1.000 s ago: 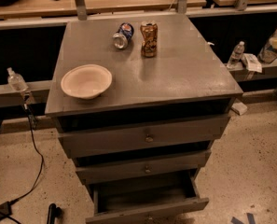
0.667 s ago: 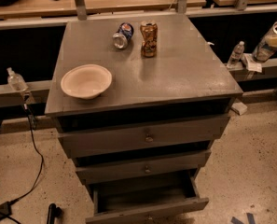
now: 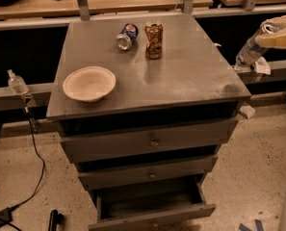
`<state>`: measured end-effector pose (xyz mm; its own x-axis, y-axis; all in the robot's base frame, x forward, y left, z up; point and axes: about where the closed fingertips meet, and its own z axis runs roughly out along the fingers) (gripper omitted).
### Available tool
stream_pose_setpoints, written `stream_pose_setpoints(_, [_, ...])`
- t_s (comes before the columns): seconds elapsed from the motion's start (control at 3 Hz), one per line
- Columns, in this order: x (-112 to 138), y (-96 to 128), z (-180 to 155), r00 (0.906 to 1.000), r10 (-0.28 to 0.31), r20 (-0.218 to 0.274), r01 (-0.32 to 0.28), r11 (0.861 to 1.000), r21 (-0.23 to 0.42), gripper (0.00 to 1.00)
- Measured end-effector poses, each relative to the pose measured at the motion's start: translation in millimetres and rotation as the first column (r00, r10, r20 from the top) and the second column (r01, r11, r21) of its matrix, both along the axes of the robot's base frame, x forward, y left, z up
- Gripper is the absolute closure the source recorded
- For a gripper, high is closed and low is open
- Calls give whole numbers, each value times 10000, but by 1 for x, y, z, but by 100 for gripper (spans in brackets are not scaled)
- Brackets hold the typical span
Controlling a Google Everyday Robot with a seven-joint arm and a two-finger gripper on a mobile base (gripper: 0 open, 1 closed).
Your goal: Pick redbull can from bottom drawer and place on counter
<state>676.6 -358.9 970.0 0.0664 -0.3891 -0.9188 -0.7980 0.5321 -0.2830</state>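
The bottom drawer (image 3: pixel 152 214) of the grey cabinet stands pulled open, and its inside (image 3: pixel 149 198) is dark. No redbull can shows in it, but one shows in my gripper. The counter (image 3: pixel 181 76) is the cabinet's flat grey top. My gripper (image 3: pixel 279 34) is a pale cream shape at the right edge, level with the counter's far half and to the right of the cabinet, well above the open drawer.
On the counter stand a dented brown-gold can (image 3: pixel 153 40), a short blue can (image 3: pixel 127 36) on its side and a cream bowl (image 3: pixel 89 83). The two upper drawers (image 3: pixel 152 141) are shut. A plastic bottle (image 3: pixel 248 53) sits on the right ledge. Cables (image 3: pixel 34 172) trail on the floor at left.
My gripper has come further into view from the right edge, moving left toward the cabinet. The cans and bowl on the counter and the drawers have not moved.
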Motion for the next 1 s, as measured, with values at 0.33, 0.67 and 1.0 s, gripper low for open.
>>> stream_pose_setpoints(0.33, [-8,19,3,9970,769,-47,-766,9958,508,100])
stream_pose_setpoints(0.67, [-8,19,3,9970,770,-47,-767,9958,509,100])
stream_pose_setpoints(1.0, [-9,37,3,9920,1220,-312,-1202,9913,539,100])
